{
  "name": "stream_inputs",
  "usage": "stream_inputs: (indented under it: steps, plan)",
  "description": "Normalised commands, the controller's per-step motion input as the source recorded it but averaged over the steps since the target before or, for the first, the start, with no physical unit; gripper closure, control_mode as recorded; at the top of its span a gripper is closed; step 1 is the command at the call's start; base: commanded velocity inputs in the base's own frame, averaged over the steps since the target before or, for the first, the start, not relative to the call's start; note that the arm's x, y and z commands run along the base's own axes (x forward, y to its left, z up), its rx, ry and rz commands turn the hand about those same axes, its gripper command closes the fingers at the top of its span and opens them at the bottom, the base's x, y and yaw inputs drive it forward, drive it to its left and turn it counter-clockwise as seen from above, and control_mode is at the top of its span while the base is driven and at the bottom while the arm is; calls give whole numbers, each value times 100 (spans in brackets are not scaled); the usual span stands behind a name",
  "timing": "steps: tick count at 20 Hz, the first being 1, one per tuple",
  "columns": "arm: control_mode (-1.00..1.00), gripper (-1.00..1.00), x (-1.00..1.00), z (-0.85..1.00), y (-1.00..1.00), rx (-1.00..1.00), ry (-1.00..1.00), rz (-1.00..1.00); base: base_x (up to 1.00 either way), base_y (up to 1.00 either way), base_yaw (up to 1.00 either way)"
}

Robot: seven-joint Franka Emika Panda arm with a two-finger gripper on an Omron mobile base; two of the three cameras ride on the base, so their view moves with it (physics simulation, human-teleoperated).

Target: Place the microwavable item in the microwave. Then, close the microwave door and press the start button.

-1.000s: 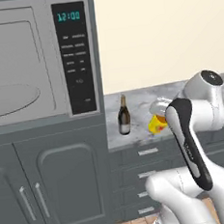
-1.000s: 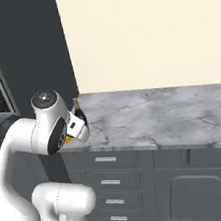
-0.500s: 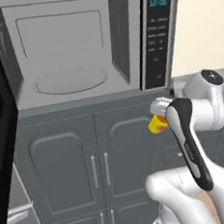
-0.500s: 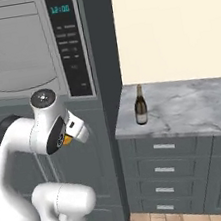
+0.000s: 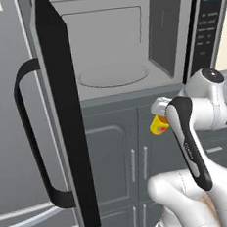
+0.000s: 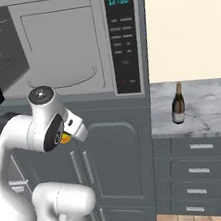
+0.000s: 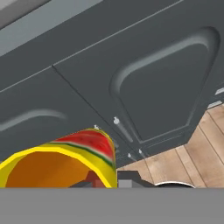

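Observation:
The microwavable item, a small yellow cup with red and orange marks, hangs in front of the cabinet doors just below the microwave. My gripper is shut on it. In the hand view the cup lies close at the bottom, over cabinet fronts and floor. From the right, a sliver of the cup peeks out behind the arm. The microwave door stands swung open to the left, edge-on, its black curved handle facing out. Inside, the round turntable is bare. The control panel shows cyan digits.
A dark wine bottle stands on the marble counter right of the microwave. Grey cabinet doors sit under the microwave, and drawers under the counter. A grey fridge is left of the open door. Wood floor lies below.
The whole picture has shifted as the base drove left: the microwave now sits ahead with its open door at left. The cup stays in my shut gripper.

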Motion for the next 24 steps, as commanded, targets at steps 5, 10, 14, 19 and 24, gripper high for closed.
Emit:
stream_inputs:
  steps: [5,10,14,19,24]
  plan:
    - [100,100,0,0,0,0,0,0,0,3,1]
    - [100,100,0,0,0,0,0,0,1,4,1]
    - [100,100,0,0,0,0,0,0,11,3,0]
    - [-100,100,4,6,0,1,0,0,0,0,0]
    - [-100,100,44,94,0,3,0,-7,0,0,0]
